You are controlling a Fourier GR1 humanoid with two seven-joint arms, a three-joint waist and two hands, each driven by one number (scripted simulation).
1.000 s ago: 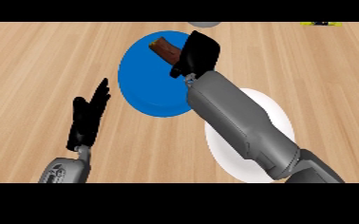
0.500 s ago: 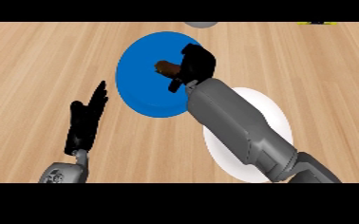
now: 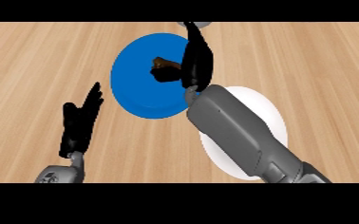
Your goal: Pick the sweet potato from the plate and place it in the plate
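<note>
A brown sweet potato [image 3: 164, 63] shows over the middle of the blue plate [image 3: 136, 83]. My right hand [image 3: 197, 62] is open beside it, with the thumb under its near end, and hides most of it. Whether it still touches the plate I cannot tell. A white plate [image 3: 270, 113] lies to the right of the blue one, largely covered by my right forearm [image 3: 235, 133]. At the lower left my left hand [image 3: 79, 122] rests open with fingers up, apart from both plates.
A small grey round object [image 3: 201, 23] peeks in at the top edge just beyond the blue plate. Bare wooden counter [image 3: 49, 52] lies to the left and at the far right.
My right hand has opened beside the sweet potato and turned more upright above the blue plate. The left hand has not moved.
</note>
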